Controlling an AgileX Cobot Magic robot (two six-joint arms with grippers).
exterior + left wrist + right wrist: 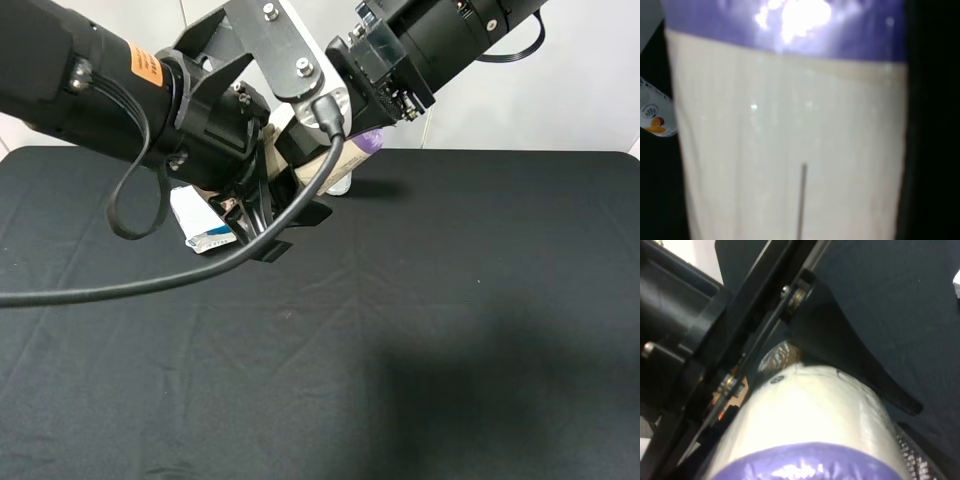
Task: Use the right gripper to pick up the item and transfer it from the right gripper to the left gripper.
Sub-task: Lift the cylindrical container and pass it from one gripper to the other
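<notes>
The item (pixel 366 141) hangs in the air. Its long axis runs from the right gripper (pixel 338 148), which seems to clamp its cream-coloured part, into the left gripper (pixel 292 230). The left fingers (pixel 855 355) straddle its far end; whether they are closed cannot be told.

Both wrist views show the item (pixel 790 130) blurred and cropped.

The desk (pixel 450 330) is covered with a black cloth that shows faint creases, and it reaches back to a pale wall. A small white-and-blue carton (pixel 203 225) lies flat on it toward the far left. Only part of a white bottle (pixel 657 112) with a fruit print can be seen on the cloth.
</notes>
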